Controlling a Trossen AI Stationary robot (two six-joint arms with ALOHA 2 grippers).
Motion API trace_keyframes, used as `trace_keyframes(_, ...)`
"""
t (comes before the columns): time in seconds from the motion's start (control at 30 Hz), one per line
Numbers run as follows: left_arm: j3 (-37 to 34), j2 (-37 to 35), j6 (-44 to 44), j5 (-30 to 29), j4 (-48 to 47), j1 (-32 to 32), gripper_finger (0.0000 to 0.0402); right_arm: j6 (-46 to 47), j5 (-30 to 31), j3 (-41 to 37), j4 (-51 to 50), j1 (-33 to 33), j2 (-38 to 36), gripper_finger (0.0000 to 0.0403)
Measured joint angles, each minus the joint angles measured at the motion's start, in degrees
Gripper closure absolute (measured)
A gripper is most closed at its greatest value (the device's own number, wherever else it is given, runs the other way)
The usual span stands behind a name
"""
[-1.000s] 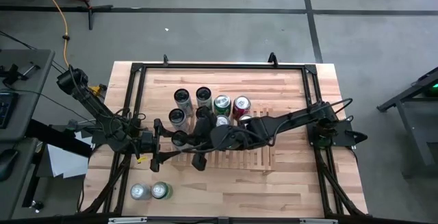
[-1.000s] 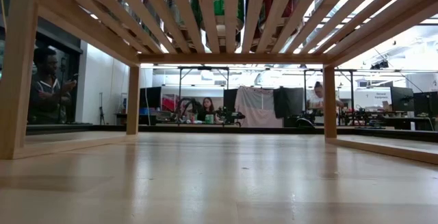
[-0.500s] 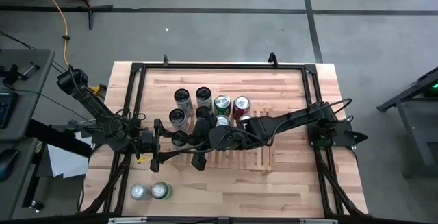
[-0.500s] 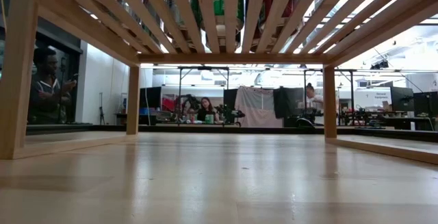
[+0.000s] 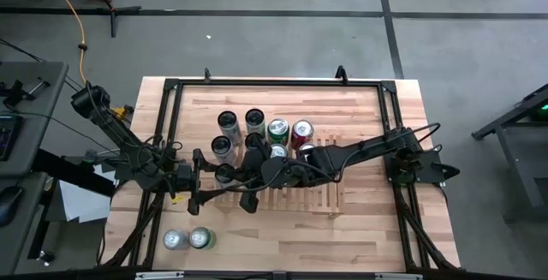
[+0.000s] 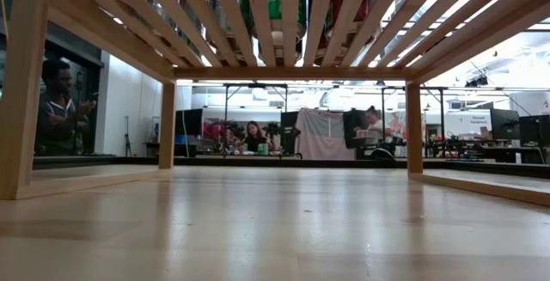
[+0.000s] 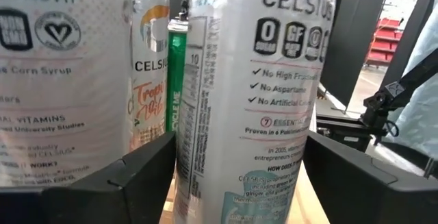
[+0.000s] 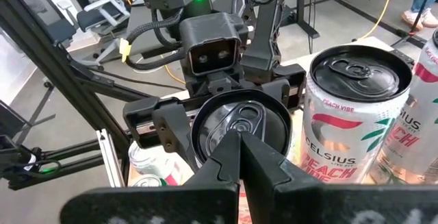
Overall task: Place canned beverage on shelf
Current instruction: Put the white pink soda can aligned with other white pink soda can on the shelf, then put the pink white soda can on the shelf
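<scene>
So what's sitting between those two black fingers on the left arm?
A tall white Celsius can fills the gap of the left end effector, seen in the left wrist view; the shut right end effector hovers over its top.

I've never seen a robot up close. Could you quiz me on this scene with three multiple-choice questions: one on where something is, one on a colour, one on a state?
1. Where do the two cans apart from the group stand?
A) stacked on other cans
B) on the bare tabletop
C) on the floor

2. On the shelf, what colour is the can right beside the green can?
A) blue
B) red
C) yellow

3. How are the right hand's fingers?
A) spread wide
B) shut together
C) clamped round a can

Answers:
1 B, the pair sits on plain wood, off the slats.
2 B, it shows red from above.
3 B, the right wrist view shows both fingers pressed together over a black lid.
</scene>
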Motion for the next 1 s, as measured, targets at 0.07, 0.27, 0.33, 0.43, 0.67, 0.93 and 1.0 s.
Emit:
trace_keyframes(0.07, -0.04, -0.02, -0.92, 0.01, -0.1, -0.02, 0.0095, 0.0, -0.02, 0.0, -0.04, 0.03, -0.02, 0.0403)
trace_keyframes(0.27, -0.04, -0.07, -1.45, 0.0, 1.15, -0.04, 0.0053, 0.0, -0.29, 0.0, 0.02, 0.0, -0.02, 0.0403)
trace_keyframes(0.33, -0.04, -0.32, -1.43, 0.0, 2.13, -0.04, 0.0042, 0.0, -0.38, 0.0, 0.04, 0.0, -0.02, 0.0403)
trace_keyframes(0.43, -0.04, -1.38, -1.44, 1.34, 3.42, -0.04, 0.0031, 0.0, -0.4, 0.0, 0.06, 0.0, -0.02, 0.0403)
trace_keyframes(0.67, -0.04, -6.15, -0.99, 7.16, 3.44, -0.03, 0.0029, -0.02, -0.46, 0.0, 0.15, -0.1, -0.02, 0.0403)
trace_keyframes(0.93, -0.02, -12.58, 6.06, 11.54, 3.55, -0.04, 0.003, -1.44, -1.38, 0.0, 1.58, -1.35, -0.02, 0.0403)
trace_keyframes(1.0, -0.02, -14.13, 7.35, 11.54, 3.56, -0.04, 0.0029, -1.49, -2.03, 0.0, 2.12, -1.7, -0.02, 0.0403)
